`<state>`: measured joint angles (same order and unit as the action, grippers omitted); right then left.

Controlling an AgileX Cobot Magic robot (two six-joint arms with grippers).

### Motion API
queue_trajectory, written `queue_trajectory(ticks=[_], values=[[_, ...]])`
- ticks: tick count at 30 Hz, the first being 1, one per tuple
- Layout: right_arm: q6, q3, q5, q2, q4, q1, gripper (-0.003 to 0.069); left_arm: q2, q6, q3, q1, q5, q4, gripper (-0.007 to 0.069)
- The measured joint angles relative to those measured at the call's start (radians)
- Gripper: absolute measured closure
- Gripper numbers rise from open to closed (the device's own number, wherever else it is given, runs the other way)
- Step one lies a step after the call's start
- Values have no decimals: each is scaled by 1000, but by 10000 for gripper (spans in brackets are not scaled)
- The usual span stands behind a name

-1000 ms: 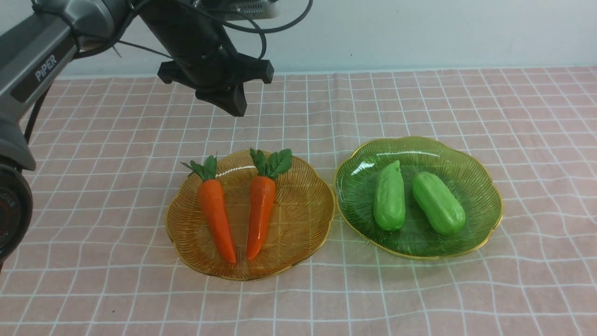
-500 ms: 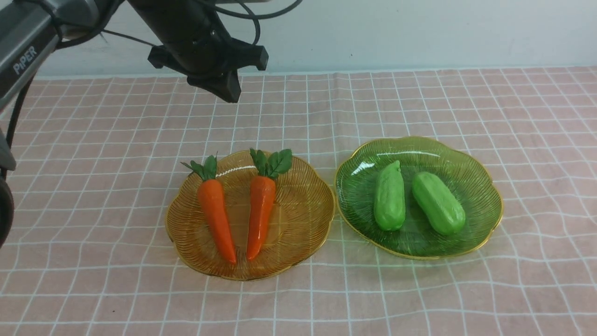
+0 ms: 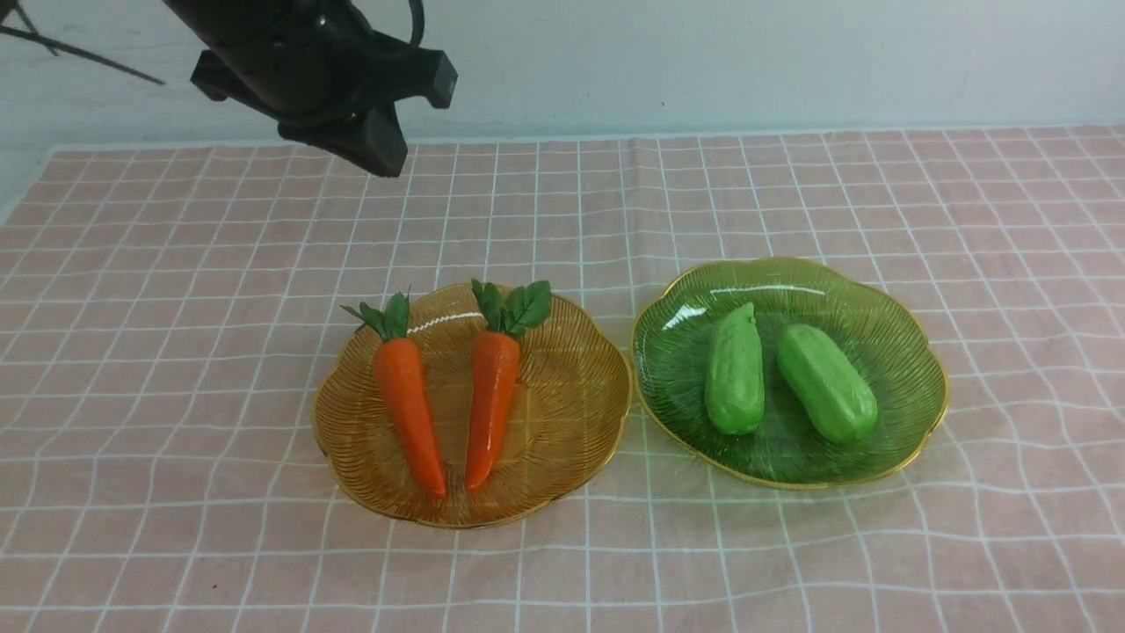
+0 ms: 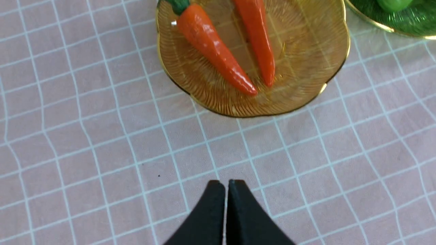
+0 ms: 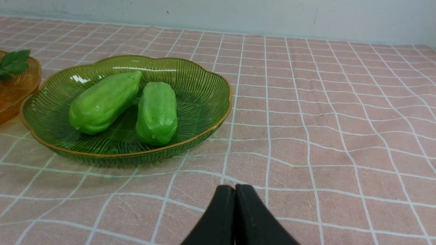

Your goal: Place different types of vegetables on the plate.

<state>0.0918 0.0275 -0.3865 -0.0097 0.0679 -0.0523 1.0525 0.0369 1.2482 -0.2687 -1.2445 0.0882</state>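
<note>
Two orange carrots with green tops lie side by side on an amber glass plate. Two light-green cucumbers lie on a green glass plate to its right. My left gripper hangs high above the cloth to the left of the amber plate; in its wrist view it is shut and empty, with the carrots ahead. My right gripper is shut and empty over the cloth near the green plate; it is out of the front view.
A pink cloth with a white grid covers the table. A pale wall runs along the far edge. The two plates nearly touch at the middle.
My left arm has risen and drawn back to the left, away from the amber plate. The vegetables and plates have not moved.
</note>
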Motion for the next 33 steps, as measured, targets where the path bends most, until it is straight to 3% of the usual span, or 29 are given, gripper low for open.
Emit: queue_trajectory(ticks=[3,8,10,14,23,33], values=[[0,0,0,0,0,0,674,-173,0,-155,0,70,8,628],[0,0,0,0,0,1,674,-601,-37,-564,0,501,54,628],[0,0,0,0,0,2,674,-794,-74,-681,0,677,69,628],[0,0,0,0,-1,3,674,-1047,-218,-815,0,830,105,628],[0,0,-1,0,-1,4,674,-1034,-298,-840,0,862,18,628],[0,0,-1,0,-1,4,674,-1026,-229,-847,0,819,-88,628]])
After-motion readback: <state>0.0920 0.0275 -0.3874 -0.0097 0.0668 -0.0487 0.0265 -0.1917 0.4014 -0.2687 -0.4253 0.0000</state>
